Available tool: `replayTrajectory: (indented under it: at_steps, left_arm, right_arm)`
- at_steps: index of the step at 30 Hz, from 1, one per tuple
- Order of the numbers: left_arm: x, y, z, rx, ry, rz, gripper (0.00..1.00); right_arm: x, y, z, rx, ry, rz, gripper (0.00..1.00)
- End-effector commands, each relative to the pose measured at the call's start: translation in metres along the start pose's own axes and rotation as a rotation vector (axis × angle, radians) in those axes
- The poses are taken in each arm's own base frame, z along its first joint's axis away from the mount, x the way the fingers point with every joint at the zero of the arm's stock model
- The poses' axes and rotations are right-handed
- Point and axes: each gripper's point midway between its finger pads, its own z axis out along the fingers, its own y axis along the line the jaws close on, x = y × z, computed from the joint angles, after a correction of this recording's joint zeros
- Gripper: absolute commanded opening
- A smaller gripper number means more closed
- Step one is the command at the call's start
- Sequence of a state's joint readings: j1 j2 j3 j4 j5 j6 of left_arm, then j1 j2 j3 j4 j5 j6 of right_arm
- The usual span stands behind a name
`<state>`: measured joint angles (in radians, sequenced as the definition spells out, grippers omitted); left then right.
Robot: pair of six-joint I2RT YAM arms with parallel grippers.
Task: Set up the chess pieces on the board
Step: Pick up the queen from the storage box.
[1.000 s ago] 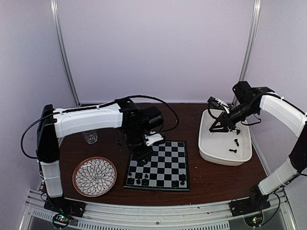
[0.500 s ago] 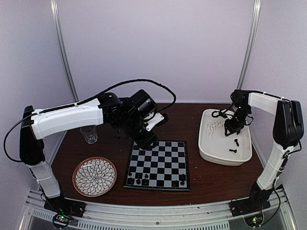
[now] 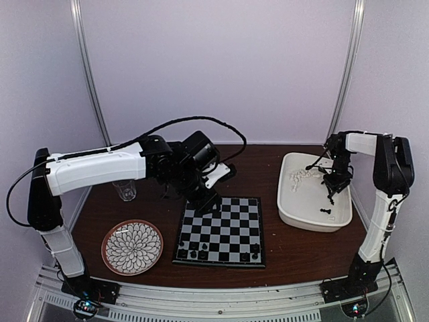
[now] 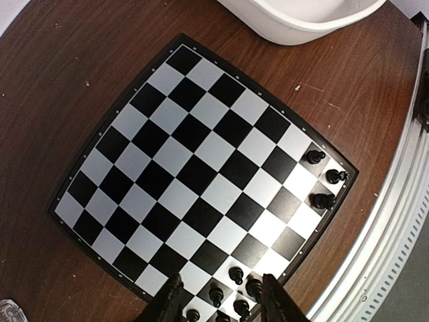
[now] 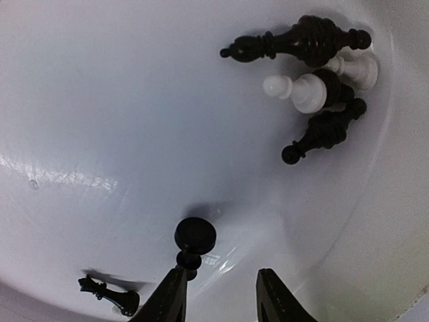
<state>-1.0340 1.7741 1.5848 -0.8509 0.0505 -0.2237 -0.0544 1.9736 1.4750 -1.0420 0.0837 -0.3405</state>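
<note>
The board [image 3: 224, 231] lies in the middle of the table. Several black chess pieces [image 3: 194, 253] stand along its near edge. My left gripper [image 3: 204, 201] hovers over the board's far left corner. In the left wrist view it [image 4: 223, 305] is open above a corner cluster of black pieces [image 4: 236, 274], holding nothing. My right gripper [image 3: 333, 186] reaches down into the white tub [image 3: 301, 209]. Its jaws [image 5: 218, 295] are open; a black pawn [image 5: 194, 240] stands right at the left fingertip [image 5: 171, 292], with a gap to the right finger. More black and white pieces [image 5: 305, 90] lie piled in the tub's corner.
A flower-patterned plate [image 3: 132, 246] sits at the near left and a small clear glass [image 3: 125, 191] behind it. Three black pieces [image 4: 323, 200] stand at the board's other near corner. A black piece [image 5: 107, 292] lies on its side in the tub. The tub's rim [image 4: 295, 23] lies a short way to the right of the board.
My right gripper has swung right and lower into the tub beside the black pawn, its jaws narrowing. My left arm rose from the board's far left corner, then shifted slightly.
</note>
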Motion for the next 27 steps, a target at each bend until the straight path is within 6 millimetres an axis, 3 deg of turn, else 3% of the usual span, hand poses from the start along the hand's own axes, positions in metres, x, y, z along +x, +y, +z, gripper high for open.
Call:
replayTrajectory:
  at_steps: [1,7,18,21,24,27]
  left_arm:
    - [-0.011,-0.004,0.001,0.033,-0.044,-0.018,0.40]
    - [-0.011,-0.005,0.001,0.036,-0.044,-0.016,0.40]
    - [-0.008,-0.004,0.003,0.032,-0.035,-0.018,0.40]
    - [-0.007,-0.004,0.005,0.030,-0.030,-0.018,0.40]
    - [-0.008,-0.003,0.005,0.024,-0.033,-0.014,0.40]
    - [-0.010,0.000,0.003,0.008,-0.040,-0.009,0.40]
  right_arm:
    - [-0.010,-0.009,0.002,0.006,-0.008,0.023,0.39]
    - [-0.015,-0.001,0.010,-0.054,0.007,0.033,0.36]
    - [-0.004,0.012,0.026,-0.109,0.072,0.036,0.28]
    - [-0.002,0.013,0.026,-0.110,0.073,0.036,0.20]
    - [-0.008,0.019,0.018,-0.154,0.027,0.053,0.15]
    - [-0.017,0.021,-0.014,-0.194,-0.080,0.079,0.13]
